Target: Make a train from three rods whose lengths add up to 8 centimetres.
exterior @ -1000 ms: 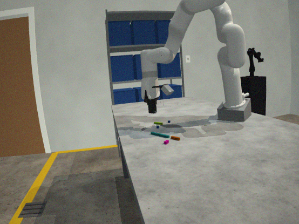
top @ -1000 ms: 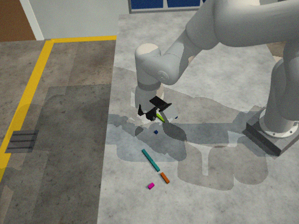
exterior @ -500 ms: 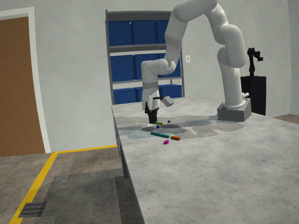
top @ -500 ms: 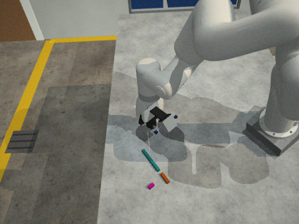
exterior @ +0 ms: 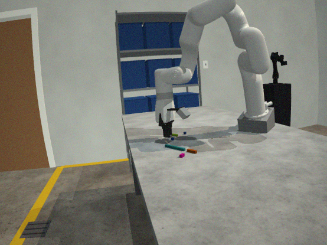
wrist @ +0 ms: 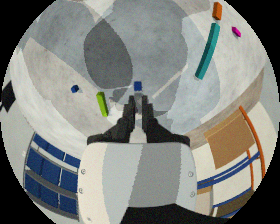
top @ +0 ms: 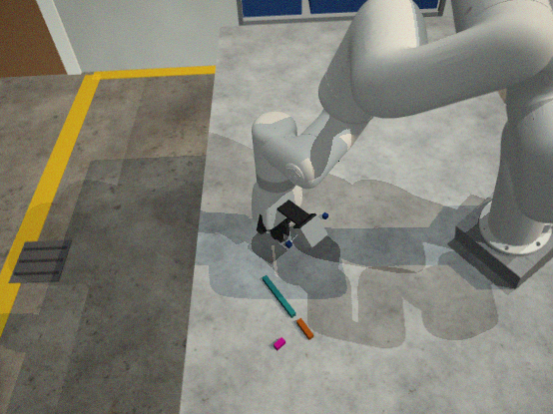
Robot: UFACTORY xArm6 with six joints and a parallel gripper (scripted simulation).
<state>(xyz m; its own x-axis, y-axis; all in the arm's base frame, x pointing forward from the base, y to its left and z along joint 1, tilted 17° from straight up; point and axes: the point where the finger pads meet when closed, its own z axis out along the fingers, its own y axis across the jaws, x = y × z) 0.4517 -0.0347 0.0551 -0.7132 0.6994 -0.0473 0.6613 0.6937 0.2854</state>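
Claw (wrist: 138, 100) is low over the table (top: 399, 370), fingers nearly pressed together and pinching nothing. The blue rod (wrist: 138, 86) lies just beyond the tips. Top view shows that rod (top: 288, 243) touching or just beside the tips. Lime rod (wrist: 101, 103) lies just beside the claw, flat. Second blue rod (top: 324, 215) is near, apart from the claw. Turquoise rod (top: 278, 296), orange rod (top: 304, 328) and magenta rod (top: 279, 343) lie well apart from the claw, orange just off turquoise's end.
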